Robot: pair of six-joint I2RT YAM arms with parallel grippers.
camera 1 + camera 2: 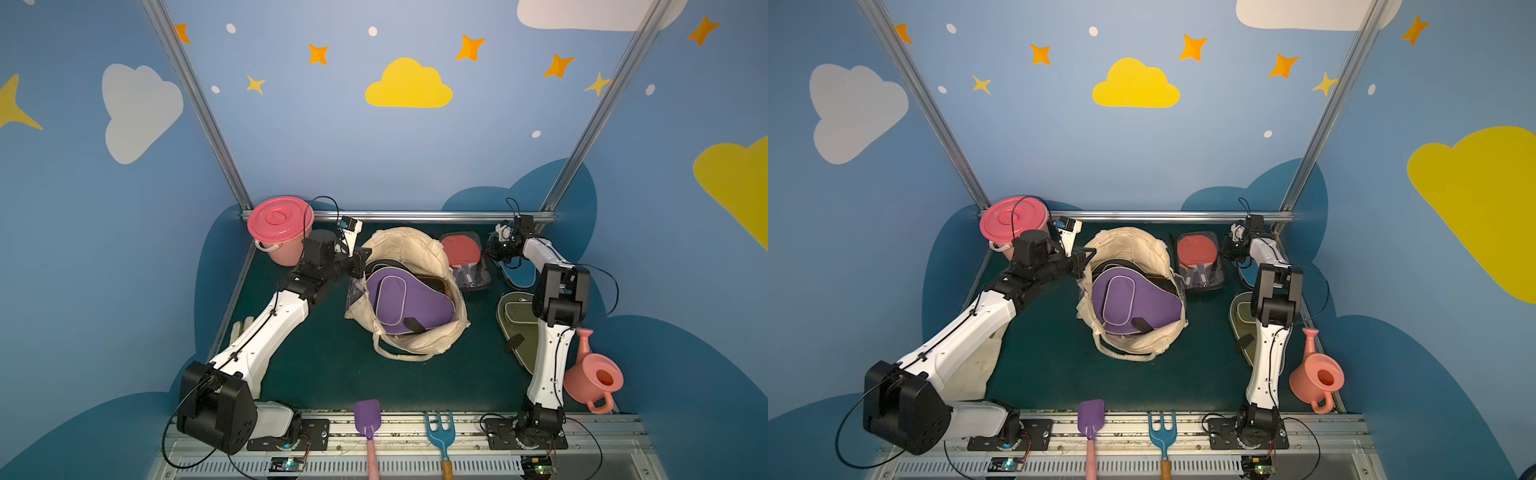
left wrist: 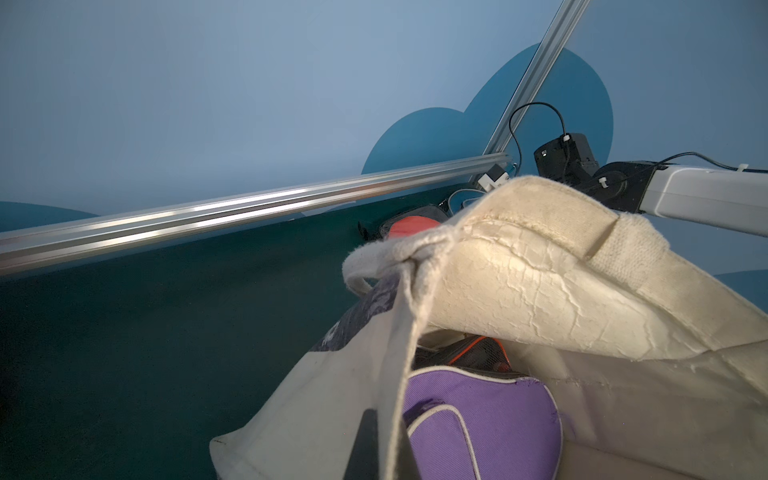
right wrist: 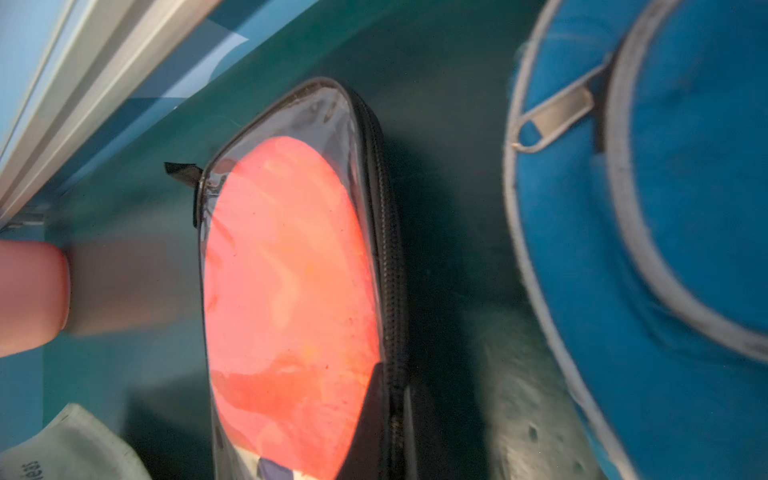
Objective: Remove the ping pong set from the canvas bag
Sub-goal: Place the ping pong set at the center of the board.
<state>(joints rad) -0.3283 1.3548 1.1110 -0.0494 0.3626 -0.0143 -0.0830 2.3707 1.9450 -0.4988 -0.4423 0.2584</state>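
R wrist: blue cover, prob. zip pull; top views miss pull.

The left arm stretches from its near base forward and inward, with the wrist turned toward the centre. The left gripper is closed, pinching the bag at its rim. The right arm runs straight toward the far side and bends at the elbow. The right gripper angles inward and down near the far rail, jaws closed.
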